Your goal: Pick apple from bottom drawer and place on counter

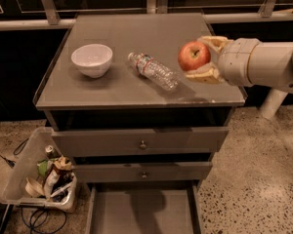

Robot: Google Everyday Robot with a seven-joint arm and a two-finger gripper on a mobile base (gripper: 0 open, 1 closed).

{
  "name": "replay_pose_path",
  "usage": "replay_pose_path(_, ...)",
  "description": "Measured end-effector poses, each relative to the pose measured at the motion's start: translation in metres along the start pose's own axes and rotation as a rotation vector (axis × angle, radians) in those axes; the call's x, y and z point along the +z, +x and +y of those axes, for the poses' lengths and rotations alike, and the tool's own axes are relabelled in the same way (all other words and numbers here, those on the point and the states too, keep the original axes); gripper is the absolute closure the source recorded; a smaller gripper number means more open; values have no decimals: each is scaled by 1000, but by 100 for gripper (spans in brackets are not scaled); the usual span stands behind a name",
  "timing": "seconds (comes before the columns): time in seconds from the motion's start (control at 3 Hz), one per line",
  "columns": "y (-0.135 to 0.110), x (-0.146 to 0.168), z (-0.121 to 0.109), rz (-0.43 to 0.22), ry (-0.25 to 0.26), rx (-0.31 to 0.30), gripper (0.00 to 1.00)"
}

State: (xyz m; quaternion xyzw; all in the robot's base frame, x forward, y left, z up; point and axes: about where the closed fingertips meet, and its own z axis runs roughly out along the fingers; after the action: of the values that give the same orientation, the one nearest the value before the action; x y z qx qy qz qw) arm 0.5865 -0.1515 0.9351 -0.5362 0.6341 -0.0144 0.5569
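One gripper (204, 57), at the right of the frame, is clamped on the apple (193, 55), holding it over the right edge of the surface (112, 89). A white bowl (92, 60) and a plastic bottle (153, 70) rest there; the bottom drawer (141, 213) stands open at bottom centre.

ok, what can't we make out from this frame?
All in the camera view:
- Bottom drawer: its front is cut off by the lower edge.
- Gripper, over the right front corner of the counter, shut on the apple. The apple hides the contact faces, and it is held well above the counter.
- Water bottle: label too small to read.
- Floor bin: contents jumbled, mostly unidentifiable.
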Motion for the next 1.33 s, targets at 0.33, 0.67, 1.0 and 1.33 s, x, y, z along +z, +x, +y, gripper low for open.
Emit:
replay_pose_path(0.33,1,13,-32,-6,76,46,100)
replay_pose_path(0.67,11,19,-50,7,112,100,100)
replay_pose_path(1.0,31,22,-64,25,132,153,100)
replay_pose_path(1.33,49,22,-74,43,144,208,100)
